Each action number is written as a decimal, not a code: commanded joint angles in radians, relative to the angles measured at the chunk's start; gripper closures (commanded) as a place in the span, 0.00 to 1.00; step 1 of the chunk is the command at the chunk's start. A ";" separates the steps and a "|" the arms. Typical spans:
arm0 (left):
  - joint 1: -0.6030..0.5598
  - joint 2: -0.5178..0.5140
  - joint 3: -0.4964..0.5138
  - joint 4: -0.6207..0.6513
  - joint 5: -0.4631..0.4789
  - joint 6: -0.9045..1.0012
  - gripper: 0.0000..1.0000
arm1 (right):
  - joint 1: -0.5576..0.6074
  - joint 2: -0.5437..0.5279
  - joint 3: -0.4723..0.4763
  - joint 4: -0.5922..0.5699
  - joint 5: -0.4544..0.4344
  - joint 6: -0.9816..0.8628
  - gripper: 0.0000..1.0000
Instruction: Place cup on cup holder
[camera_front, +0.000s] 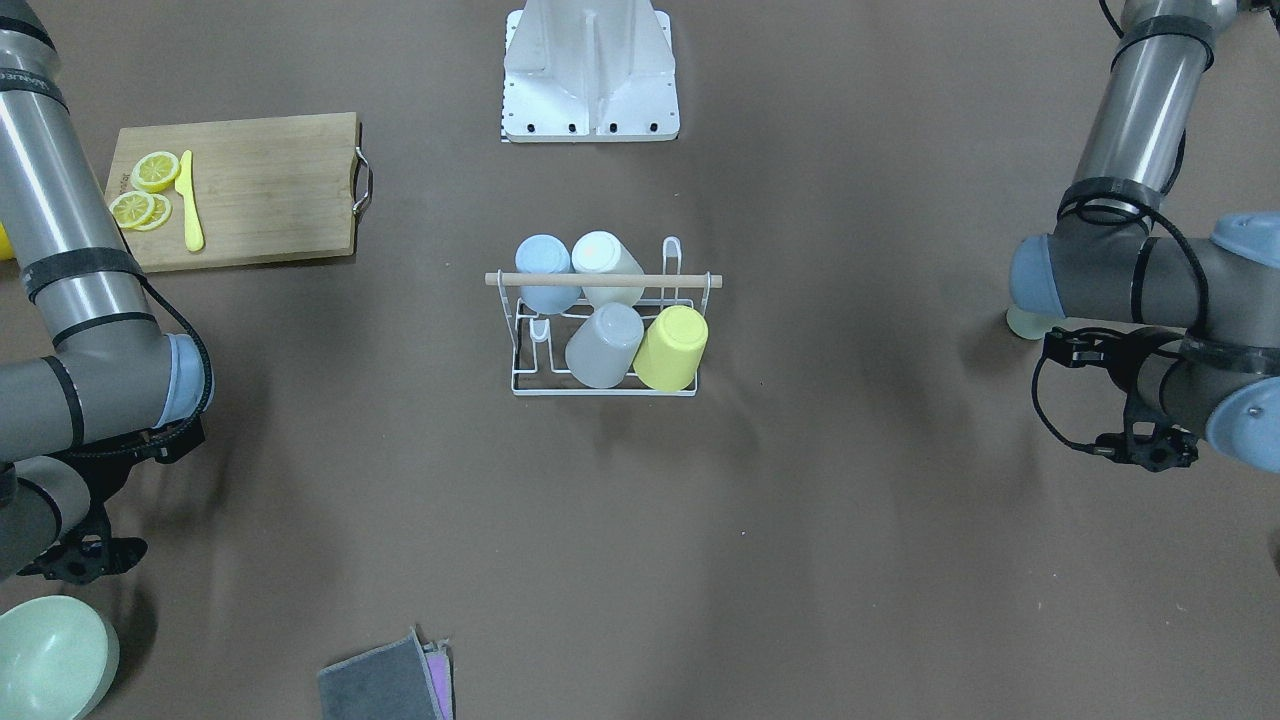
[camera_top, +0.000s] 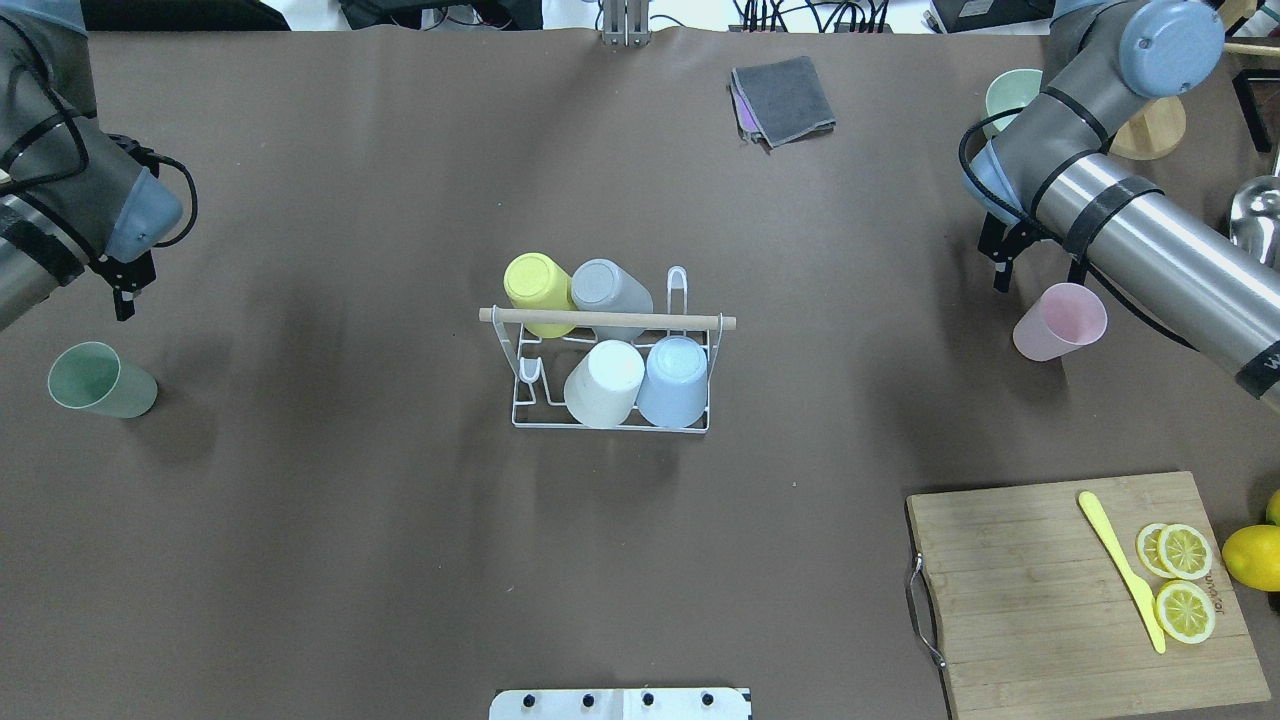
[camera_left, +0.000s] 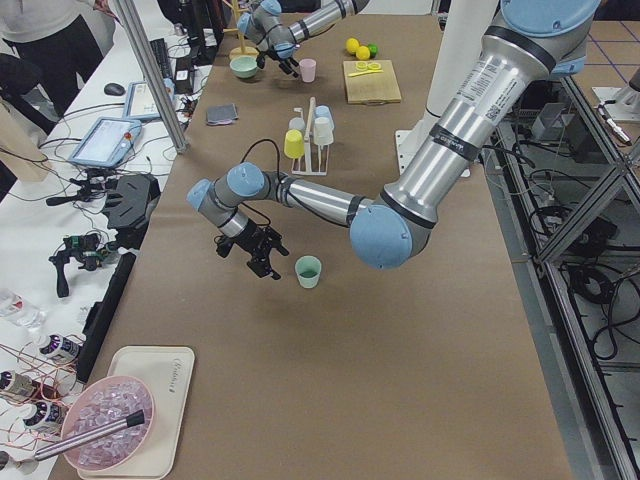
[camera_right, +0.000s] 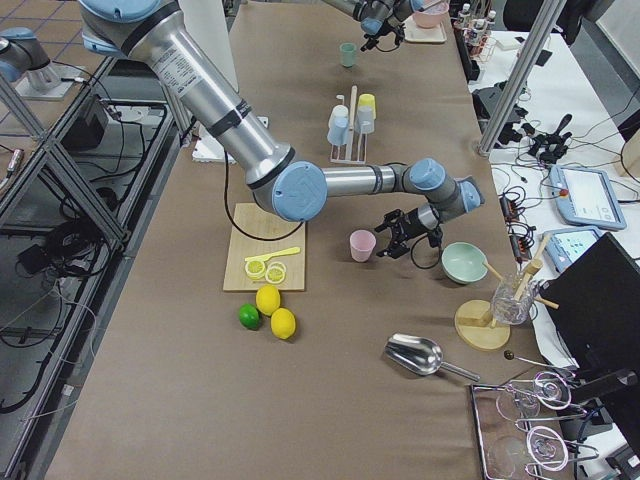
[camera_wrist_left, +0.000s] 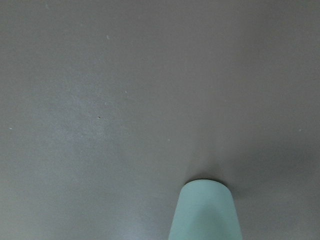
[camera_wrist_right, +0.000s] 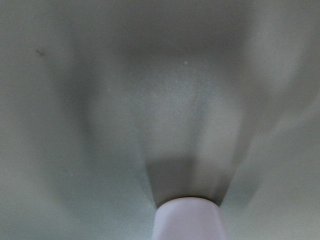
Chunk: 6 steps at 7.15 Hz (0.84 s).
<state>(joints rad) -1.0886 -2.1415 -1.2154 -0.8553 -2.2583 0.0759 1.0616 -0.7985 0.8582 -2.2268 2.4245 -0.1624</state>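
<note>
The holder (camera_top: 610, 425) is standing mid-table, carrying four inverted cups and leaving two prongs (camera_top: 530, 375) free. The green cup (camera_top: 100, 380) is sitting upright well to its left, near the left gripper (camera_front: 1135, 452). The pink cup (camera_top: 1060, 320) is sitting well to its right, just beside the right gripper (camera_top: 1038, 268). Both grippers' fingers are appearing apart and holding nothing. By judgement, a grasp is pending: the fingers should be closing squarely on a cup wall, then inverting the cup and lowering it over a free prong, clear of the rod (camera_top: 607, 319). Neither wrist view is showing fingertips, the right one is blurring, and the left arm is hiding most of the green cup in the front view.
</note>
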 joint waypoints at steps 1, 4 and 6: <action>0.016 0.002 0.001 0.012 -0.004 -0.001 0.03 | -0.003 -0.008 -0.001 -0.040 -0.010 -0.072 0.01; 0.036 0.017 0.001 0.007 -0.033 -0.001 0.03 | -0.034 -0.036 -0.001 -0.040 -0.012 -0.080 0.02; 0.050 0.031 -0.001 0.004 -0.032 0.002 0.03 | -0.040 -0.036 -0.021 -0.044 -0.004 -0.081 0.02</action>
<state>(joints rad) -1.0452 -2.1185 -1.2153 -0.8499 -2.2901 0.0771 1.0259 -0.8332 0.8524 -2.2685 2.4151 -0.2424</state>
